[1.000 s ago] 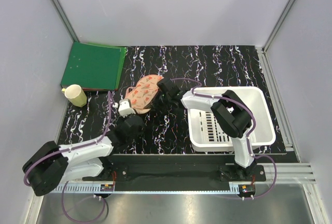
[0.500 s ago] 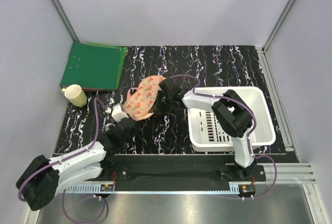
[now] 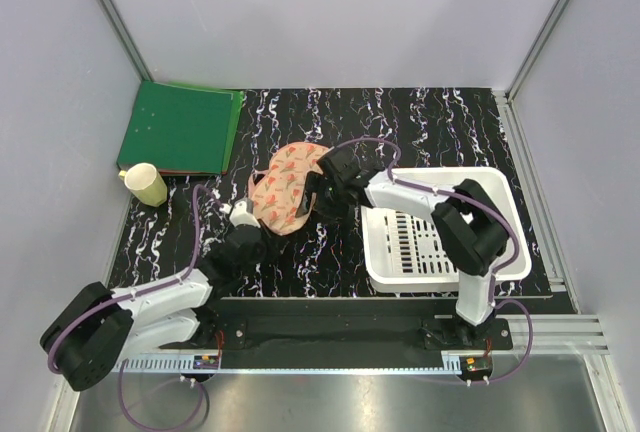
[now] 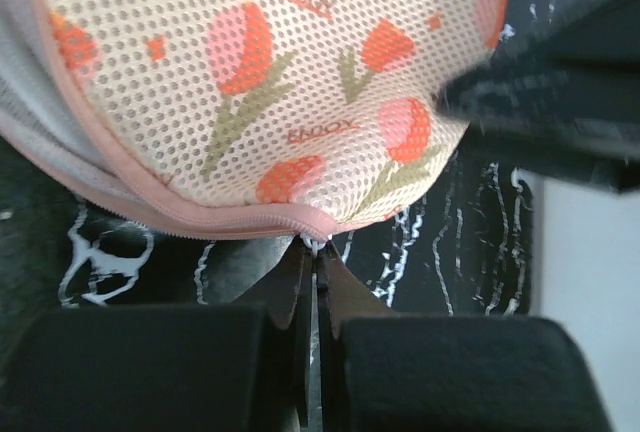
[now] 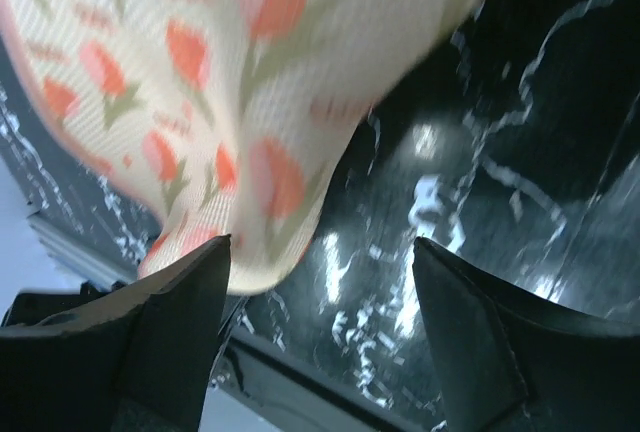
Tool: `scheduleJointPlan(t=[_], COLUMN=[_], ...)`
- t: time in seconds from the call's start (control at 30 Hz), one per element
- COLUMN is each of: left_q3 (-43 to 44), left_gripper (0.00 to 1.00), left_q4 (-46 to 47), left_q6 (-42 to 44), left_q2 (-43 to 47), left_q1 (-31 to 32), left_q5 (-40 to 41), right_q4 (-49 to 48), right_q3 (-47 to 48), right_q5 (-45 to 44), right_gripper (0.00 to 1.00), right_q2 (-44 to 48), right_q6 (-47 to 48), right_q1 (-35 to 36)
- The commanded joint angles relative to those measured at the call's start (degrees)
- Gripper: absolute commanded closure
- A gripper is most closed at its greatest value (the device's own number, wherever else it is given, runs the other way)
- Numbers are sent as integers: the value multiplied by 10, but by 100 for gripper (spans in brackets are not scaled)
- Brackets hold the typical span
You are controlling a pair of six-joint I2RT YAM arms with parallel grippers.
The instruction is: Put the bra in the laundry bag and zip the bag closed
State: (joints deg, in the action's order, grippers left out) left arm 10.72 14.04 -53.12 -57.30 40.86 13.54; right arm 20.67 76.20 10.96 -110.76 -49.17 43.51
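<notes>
At the far left corner of the black marbled table (image 3: 400, 122) lies a green folder (image 3: 180, 130), and a cream cup (image 3: 147, 184) stands just beside its near left edge.

The left arm reaches from its base at the near left toward the middle. The left gripper (image 3: 246, 218) sits at the near left end of the laundry bag (image 3: 285, 187). In the left wrist view its jaws are pressed tight together, with the tips right under the bag's pink zip seam (image 4: 200, 214). A tiny pale bit shows at the tips, but I cannot tell whether it is pinched between them. Along the stretch in view the seam gapes open left of the tips.

The laundry bag is in the middle of the table, left of the basket. Its long axis runs from near left to far right, with the peach mesh and red-orange flower print facing up. I cannot tell whether it rests flat on the table or is partly raised.

The right gripper (image 3: 318, 194) is against the bag's right side. In the right wrist view its fingers (image 5: 170, 342) stand wide apart. One end of the bag comes down beside the left finger, and bare table shows between the two. It grips nothing.

A white slotted plastic basket (image 3: 505, 214) stands on the right of the table, and the right arm crosses over it.
</notes>
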Motion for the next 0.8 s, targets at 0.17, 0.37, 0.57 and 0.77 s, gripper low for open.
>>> scheduleJointPlan(t=[0.17,0.37,0.57,0.77], left_q3=[-3,1,69,97], left_gripper=[100,100,100,100], left_q4=[98,53,-174,-258], left_q6=[-36,-43,-73,-65], left_q2=[-12,-6,1,10], left_q1=[-2,-3,-5,-14], left_q5=[-55,-39,68,110], right_q4=[-96,-110,-105,-70], right_q3=[-56,-43,-40,-24], right_q5=[-22,-66,-63,-77], right_gripper=[25,69,99,100], right_q2=[42,21,8,1], right_q6=[-112,-117,-33,104], right_q1=[47,43,11,-6])
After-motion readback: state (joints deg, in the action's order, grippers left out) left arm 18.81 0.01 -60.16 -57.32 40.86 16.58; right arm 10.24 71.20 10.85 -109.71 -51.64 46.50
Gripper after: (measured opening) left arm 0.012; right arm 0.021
